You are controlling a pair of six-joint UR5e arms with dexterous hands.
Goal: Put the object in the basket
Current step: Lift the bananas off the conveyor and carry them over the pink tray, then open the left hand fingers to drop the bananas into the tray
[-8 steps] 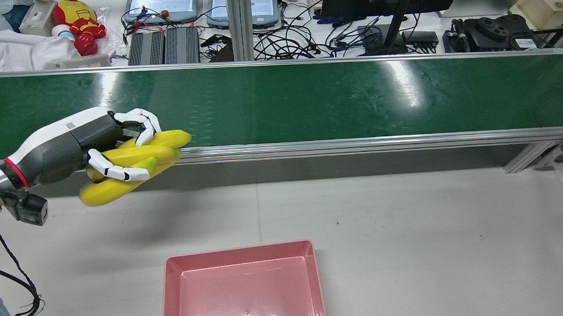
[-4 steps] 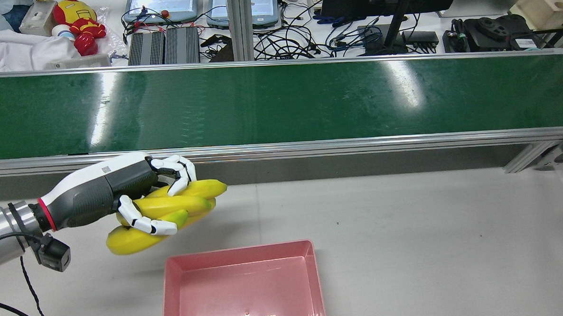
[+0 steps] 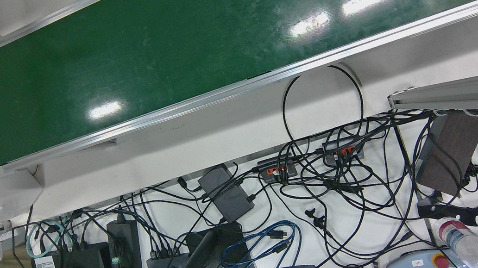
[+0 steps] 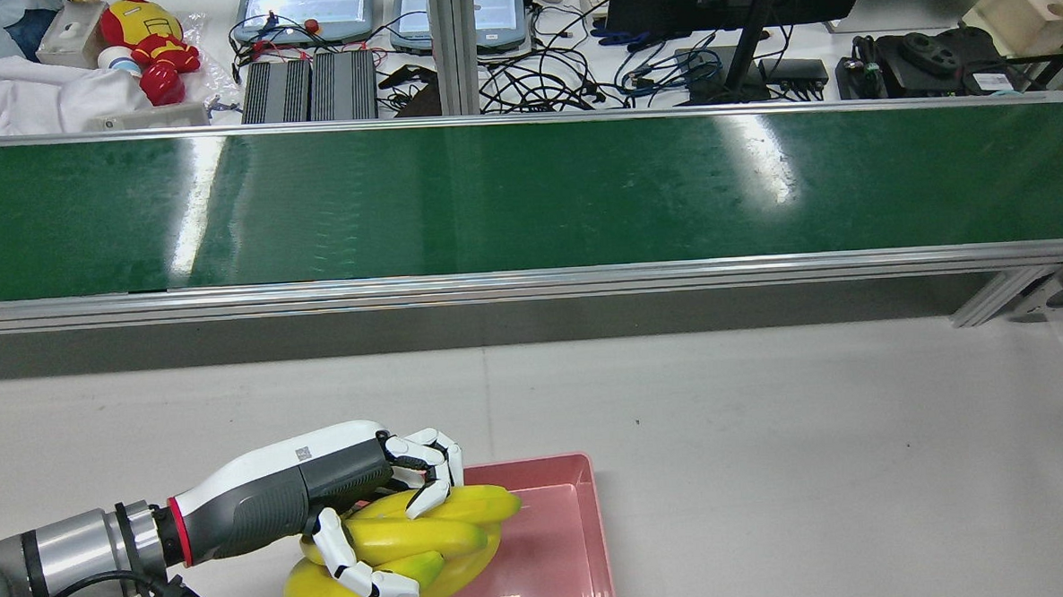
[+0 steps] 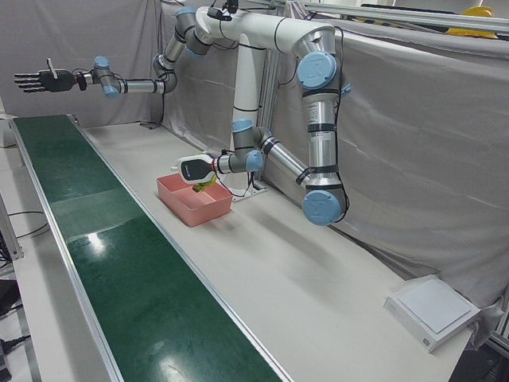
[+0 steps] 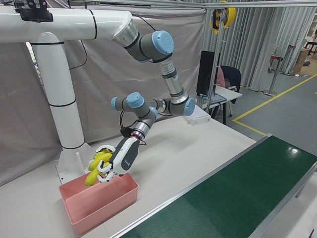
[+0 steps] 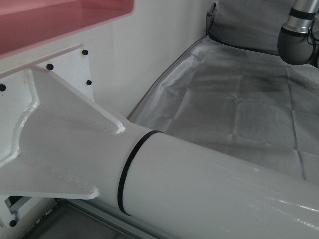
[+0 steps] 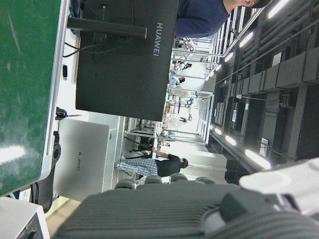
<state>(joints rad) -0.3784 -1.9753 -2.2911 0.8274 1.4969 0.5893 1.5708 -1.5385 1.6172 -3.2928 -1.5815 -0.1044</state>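
Observation:
A bunch of yellow bananas (image 4: 416,541) is held in my left hand (image 4: 351,490), which is shut on it. The bunch hangs over the left part of the pink basket (image 4: 555,522), just above its rim. The right-front view shows the same hand (image 6: 120,157) with the bananas (image 6: 95,166) above the basket's (image 6: 106,203) back edge, and the left-front view shows hand (image 5: 193,169), bananas (image 5: 206,184) and basket (image 5: 191,203) too. My right hand (image 5: 36,80) is raised high and far off at the conveyor's end, open with fingers spread.
The green conveyor belt (image 4: 527,191) runs across the far side of the grey table, with cables, pendants and a monitor beyond it. The white arm pedestal (image 6: 62,124) stands just behind the basket. A white box (image 5: 433,310) lies at a table corner.
My left hand has carried the bananas from the conveyor's near edge back across the table to above the basket's left part. The grasp is unchanged.

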